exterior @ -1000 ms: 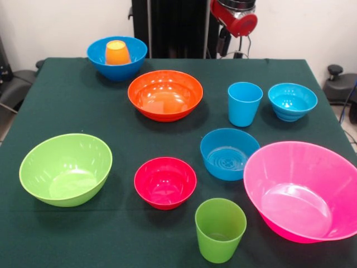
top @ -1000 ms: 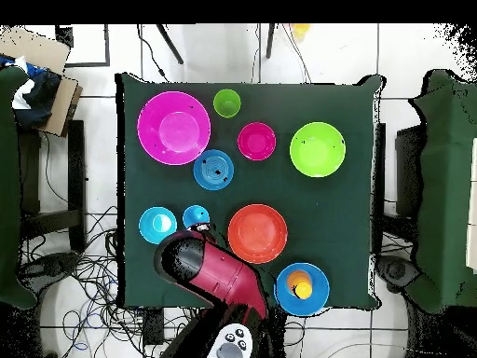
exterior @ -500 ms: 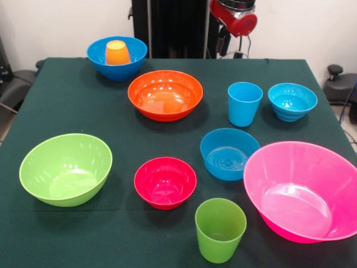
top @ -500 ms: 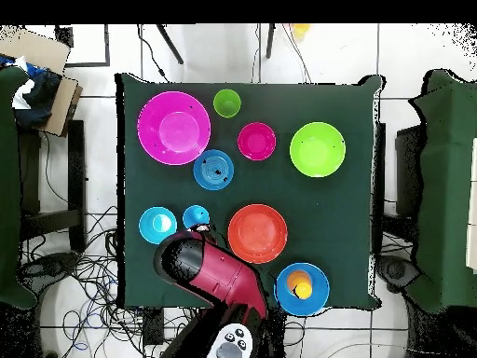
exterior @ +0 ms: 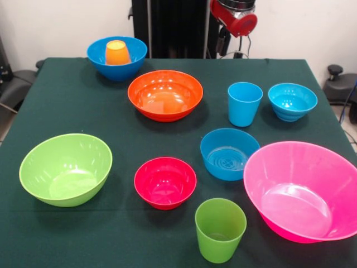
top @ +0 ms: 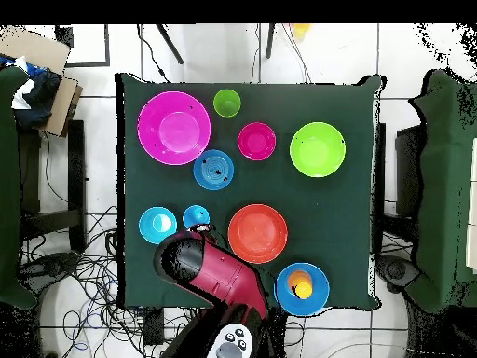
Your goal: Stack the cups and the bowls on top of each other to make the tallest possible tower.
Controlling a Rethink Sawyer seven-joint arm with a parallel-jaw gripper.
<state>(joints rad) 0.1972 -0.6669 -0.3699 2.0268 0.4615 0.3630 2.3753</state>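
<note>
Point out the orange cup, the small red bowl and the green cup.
orange cup (exterior: 117, 53), front view, its side wall.
small red bowl (exterior: 165, 182), front view, inside bottom.
green cup (exterior: 220, 230), front view, its outer wall.

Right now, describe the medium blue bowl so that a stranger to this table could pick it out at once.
Start in the front view at the large pink bowl, the biggest thing on the green table. Just beside its rim, toward the table's middle, sits the medium blue bowl, empty. Unlike the large blue bowl it holds no orange cup, and it is darker than the turquoise bowl.
</note>
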